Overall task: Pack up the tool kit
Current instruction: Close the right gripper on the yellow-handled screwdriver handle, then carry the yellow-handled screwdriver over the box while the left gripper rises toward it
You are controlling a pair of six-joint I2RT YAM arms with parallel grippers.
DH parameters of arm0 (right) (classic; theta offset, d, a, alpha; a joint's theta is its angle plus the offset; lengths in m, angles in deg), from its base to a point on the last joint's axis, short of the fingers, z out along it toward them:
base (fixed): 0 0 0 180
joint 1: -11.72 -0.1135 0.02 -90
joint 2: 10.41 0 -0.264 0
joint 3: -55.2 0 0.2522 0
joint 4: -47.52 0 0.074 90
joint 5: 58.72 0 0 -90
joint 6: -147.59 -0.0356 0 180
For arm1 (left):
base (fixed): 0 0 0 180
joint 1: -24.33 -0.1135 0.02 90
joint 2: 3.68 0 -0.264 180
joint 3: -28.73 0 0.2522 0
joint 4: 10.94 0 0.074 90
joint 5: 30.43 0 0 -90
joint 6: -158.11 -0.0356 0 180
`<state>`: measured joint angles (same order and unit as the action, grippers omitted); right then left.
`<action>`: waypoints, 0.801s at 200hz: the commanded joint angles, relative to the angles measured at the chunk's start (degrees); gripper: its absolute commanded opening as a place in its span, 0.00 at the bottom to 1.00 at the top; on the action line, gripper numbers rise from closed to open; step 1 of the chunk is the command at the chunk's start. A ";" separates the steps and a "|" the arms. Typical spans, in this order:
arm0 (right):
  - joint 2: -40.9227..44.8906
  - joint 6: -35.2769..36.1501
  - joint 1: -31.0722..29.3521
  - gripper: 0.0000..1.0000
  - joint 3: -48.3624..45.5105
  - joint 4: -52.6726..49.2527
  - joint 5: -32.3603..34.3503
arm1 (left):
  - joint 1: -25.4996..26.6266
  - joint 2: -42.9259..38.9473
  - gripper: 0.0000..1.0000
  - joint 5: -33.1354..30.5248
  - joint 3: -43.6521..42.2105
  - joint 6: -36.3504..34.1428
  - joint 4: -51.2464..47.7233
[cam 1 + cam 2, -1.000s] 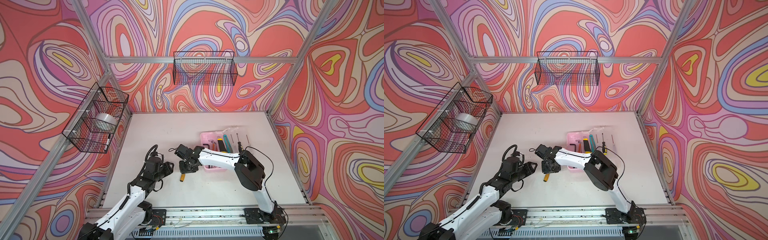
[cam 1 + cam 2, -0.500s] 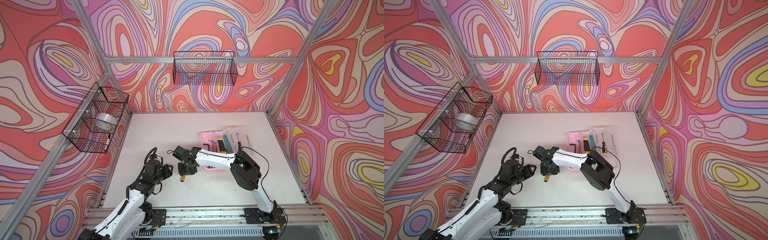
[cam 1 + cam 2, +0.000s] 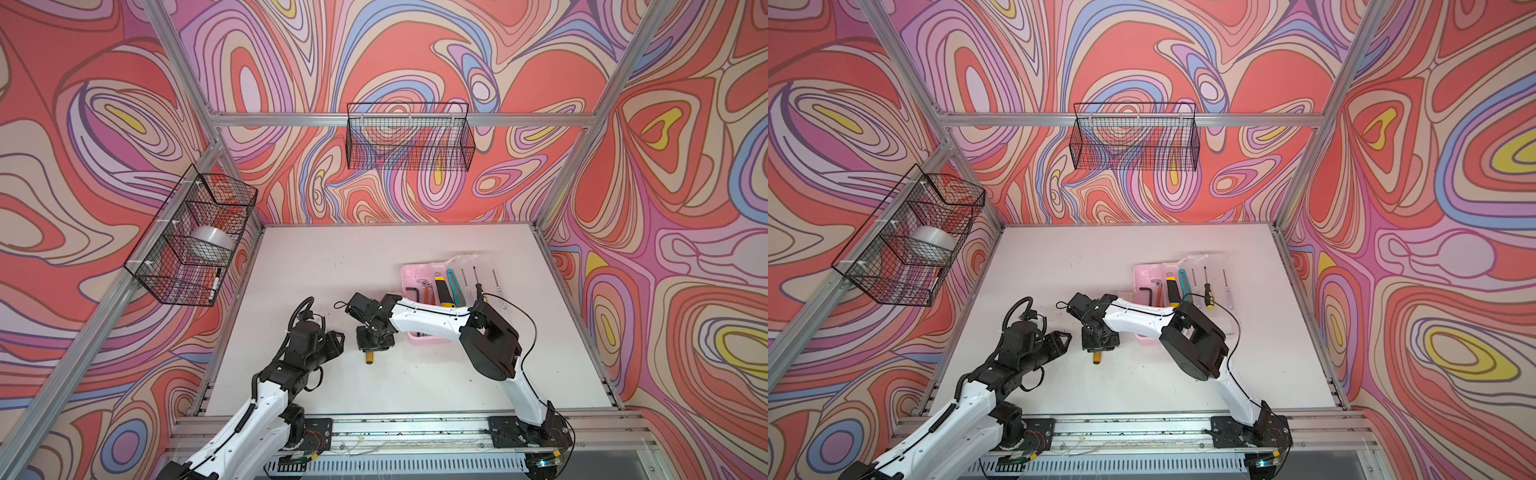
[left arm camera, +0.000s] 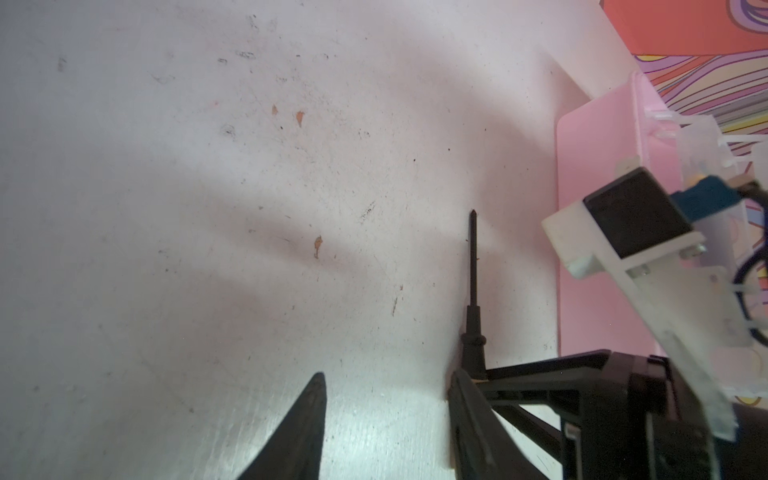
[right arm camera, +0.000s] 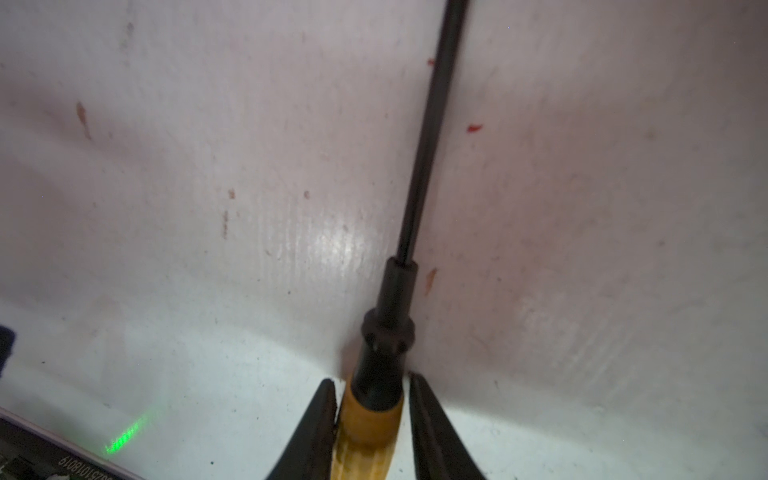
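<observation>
In both top views the screwdriver lay flat on the worktop, left of the pink case. Its yellow handle pointed toward the front rail, with bare surface all round. The right hand stood over it, and the left hand hung beside, apart.

In the left wrist view the left hand gaped half-wide and empty. The screwdriver ran its thin black shaft alongside the pink case.

In the right wrist view the right hand closely flanked the yellow-and-black handle, but I could not tell whether it gripped.
</observation>
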<state>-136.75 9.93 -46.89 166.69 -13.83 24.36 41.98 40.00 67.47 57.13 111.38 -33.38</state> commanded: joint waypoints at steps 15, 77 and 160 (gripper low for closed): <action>-0.45 0.63 -0.41 0.30 -0.51 -1.52 3.45 | 0.09 0.79 0.48 -0.56 -0.04 -0.11 -0.36; 1.64 2.89 -0.39 0.21 -0.88 -1.74 5.59 | 0.10 1.01 0.48 -1.41 -0.04 0.20 -0.20; 8.78 10.23 -0.21 0.00 5.08 -5.18 11.21 | 0.09 3.58 0.48 -3.53 4.59 -0.38 -1.83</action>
<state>-134.22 16.12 -46.94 167.46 -16.41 30.57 41.98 43.04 66.05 58.53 111.38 -34.00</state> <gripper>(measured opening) 0.216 0.481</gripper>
